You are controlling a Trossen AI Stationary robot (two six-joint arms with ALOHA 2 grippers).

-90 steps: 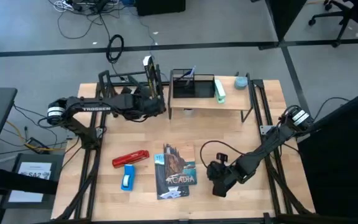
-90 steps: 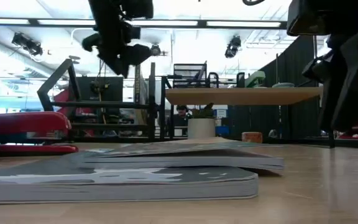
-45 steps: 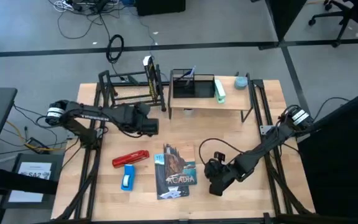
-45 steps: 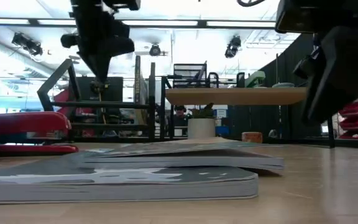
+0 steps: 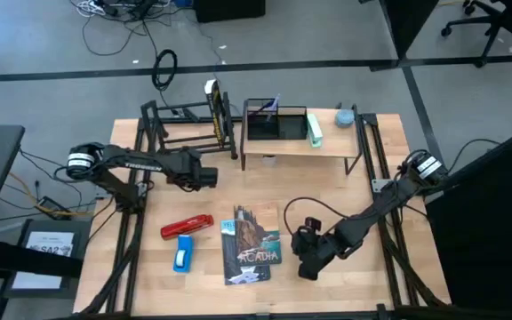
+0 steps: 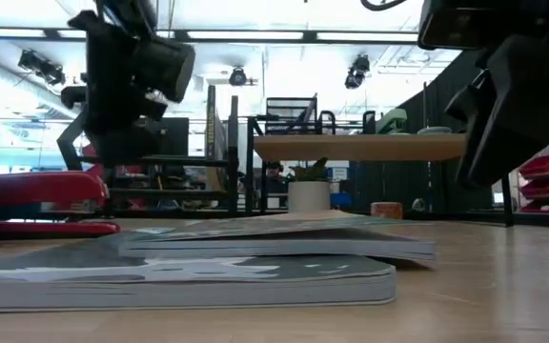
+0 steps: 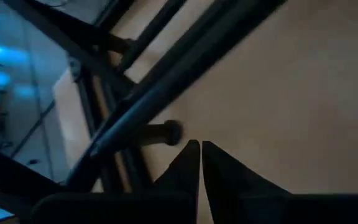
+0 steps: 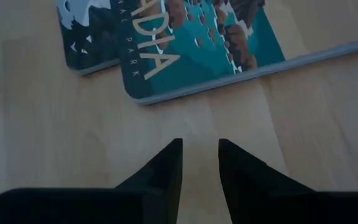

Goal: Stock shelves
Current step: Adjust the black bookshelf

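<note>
Now we hold our right gripper [image 5: 306,267], fingers slightly apart, just beside the teal paperback book [image 5: 254,243], toward the table's right edge; left gripper [image 5: 210,176] closed, farther.

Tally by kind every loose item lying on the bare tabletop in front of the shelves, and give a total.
Books: 2, the Acadia book lying on top of a second book
Red stapler: 1
Blue item: 1, just in front of the stapler; its kind is unclear
Total: 4
</note>
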